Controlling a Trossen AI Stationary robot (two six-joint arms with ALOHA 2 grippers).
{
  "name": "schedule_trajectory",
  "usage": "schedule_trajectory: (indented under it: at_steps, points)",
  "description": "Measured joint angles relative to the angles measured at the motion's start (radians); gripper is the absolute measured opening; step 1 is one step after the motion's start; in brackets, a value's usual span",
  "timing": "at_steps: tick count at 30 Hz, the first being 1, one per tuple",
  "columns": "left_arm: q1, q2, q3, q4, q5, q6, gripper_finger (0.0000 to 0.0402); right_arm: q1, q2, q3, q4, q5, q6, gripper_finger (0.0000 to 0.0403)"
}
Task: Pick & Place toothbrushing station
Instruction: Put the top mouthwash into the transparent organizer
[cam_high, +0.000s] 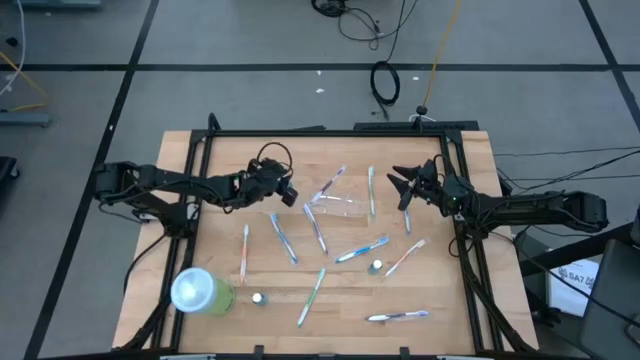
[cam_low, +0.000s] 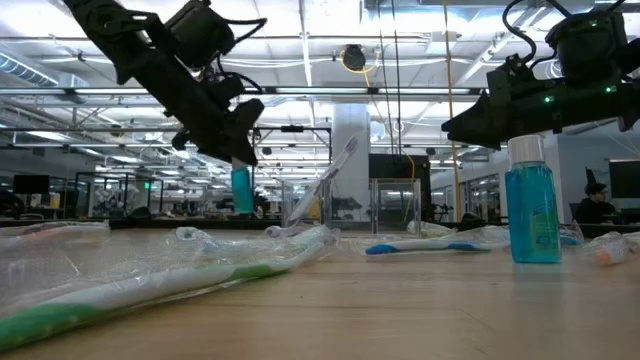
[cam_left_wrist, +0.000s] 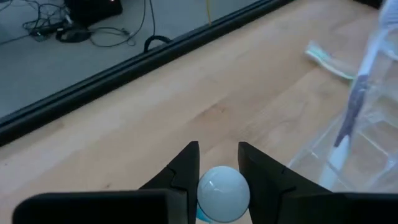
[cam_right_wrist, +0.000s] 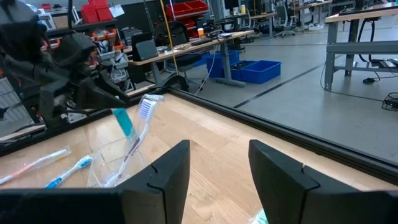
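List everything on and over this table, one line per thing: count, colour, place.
toothbrushes: about ten, blue, green, pink and white, lying scattered over the table's middle; one sticks out of the cup.
clear cup: one, see-through, upright between the two arms.
small tubes: two, white-capped, standing among the toothbrushes.
teal tube: one, white cap, held off the table.
tumbler: one, lime green with a pale top, on the table's left part, away from the cup.
table: one, light wood, black frame.
left pincer: shut on the teal tube, left of the cup.
right pincer: open, empty, right of the cup.
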Motion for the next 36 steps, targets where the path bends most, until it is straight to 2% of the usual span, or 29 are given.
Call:
schedule_trajectory:
  at_steps: [6, 11, 14, 22, 26, 36]
  points:
    - [-0.021, -0.1, 0.0, 0.099, 0.017, 0.082, 0.0106, 0.0, 0.0, 0.0, 0.0, 0.0, 0.003, 0.016]
    - [-0.045, -0.141, 0.0, 0.274, 0.138, 0.153, 0.0097, 0.0, 0.0, 0.0, 0.001, 0.0, 0.003, 0.016]
    - [-0.061, -0.137, 0.0, 0.344, 0.175, 0.163, 0.0096, 0.0, 0.0, 0.0, 0.011, 0.0, 0.003, 0.016]
    - [-0.094, -0.046, 0.03, 0.42, 0.197, 0.168, 0.0101, 0.0, 0.0, 0.0, 0.077, 0.001, 0.001, 0.016]
    - [-0.107, 0.038, 0.114, 0.408, 0.242, 0.199, 0.0099, 0.0, 0.0, 0.0, 0.089, 0.002, 0.0, 0.016]
    - [-0.11, 0.305, 0.371, 0.219, 0.233, 0.244, 0.0099, 0.0, 0.0, 0.0, 0.099, 0.004, 0.0, 0.016]
